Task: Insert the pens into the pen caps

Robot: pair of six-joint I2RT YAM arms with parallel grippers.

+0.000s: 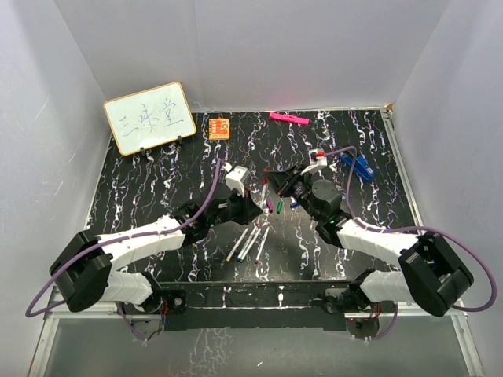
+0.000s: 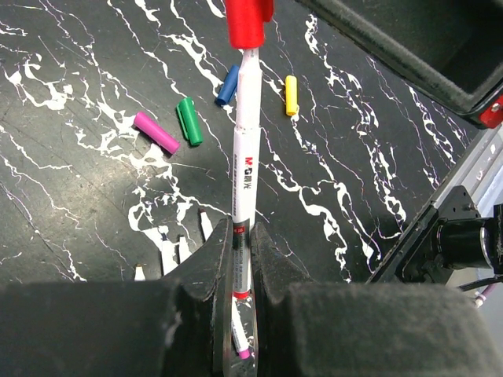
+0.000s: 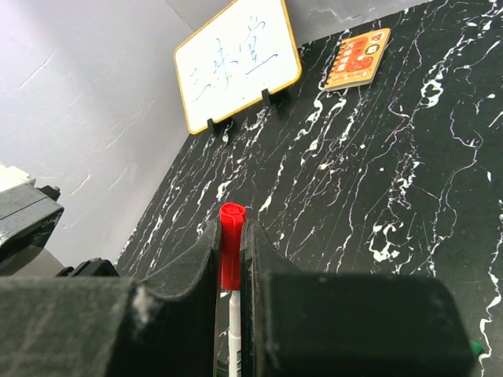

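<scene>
Your left gripper [image 2: 240, 263] is clenched on the white barrel of the pen [image 2: 244, 173], held above the table [image 2: 78, 204]. Your right gripper [image 3: 230, 239] pinches the red cap [image 3: 231, 214], which sits over the pen's tip. I would keep both in one line and push straight, without twisting, until the cap seats.

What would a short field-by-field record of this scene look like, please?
Left gripper: shut on white-barrelled marker pen
Right gripper: shut on short red plastic cap
Red cap: on the held pen's end; seating unclear
Loose caps: purple cap, green cap, blue cap, yellow cap, lying on black marbled table
Other pens: white-barrelled, lying on the table
</scene>
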